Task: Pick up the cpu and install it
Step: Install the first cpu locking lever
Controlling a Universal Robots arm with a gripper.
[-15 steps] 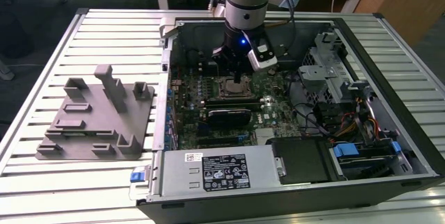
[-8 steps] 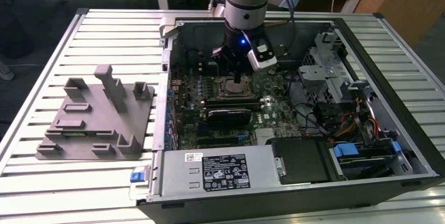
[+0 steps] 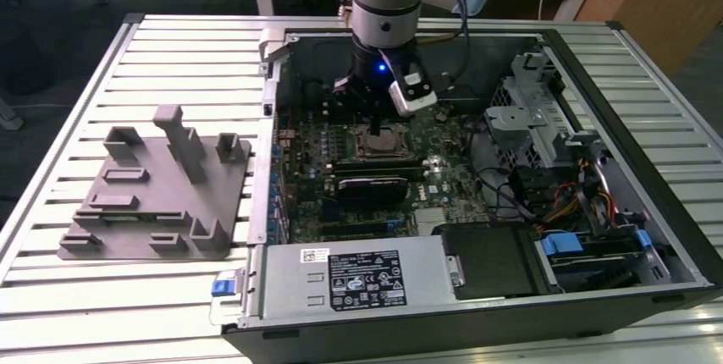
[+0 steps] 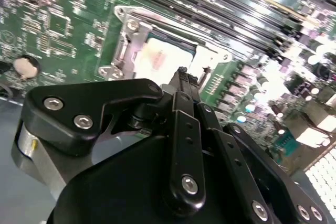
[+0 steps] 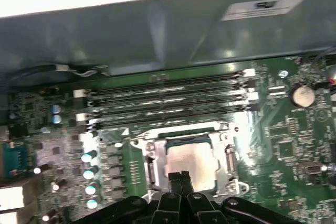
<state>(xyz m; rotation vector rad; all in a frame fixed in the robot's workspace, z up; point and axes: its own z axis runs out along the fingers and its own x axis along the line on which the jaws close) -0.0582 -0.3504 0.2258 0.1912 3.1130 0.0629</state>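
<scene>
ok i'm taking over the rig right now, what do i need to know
Claw: shut, nothing held, tips right over the cpu; whether they touch it cannot be told.
Cpu: lying flat in the socket frame on the motherboard.
Done: the cpu is picked and set in the socket, by the look of it.
Left: unclear whether it is fully seated or latched.

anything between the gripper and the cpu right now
Nothing visible. In the first wrist view the gripper is right at the edge of the cpu, which lies in the socket. No cable or part crosses between them.
</scene>
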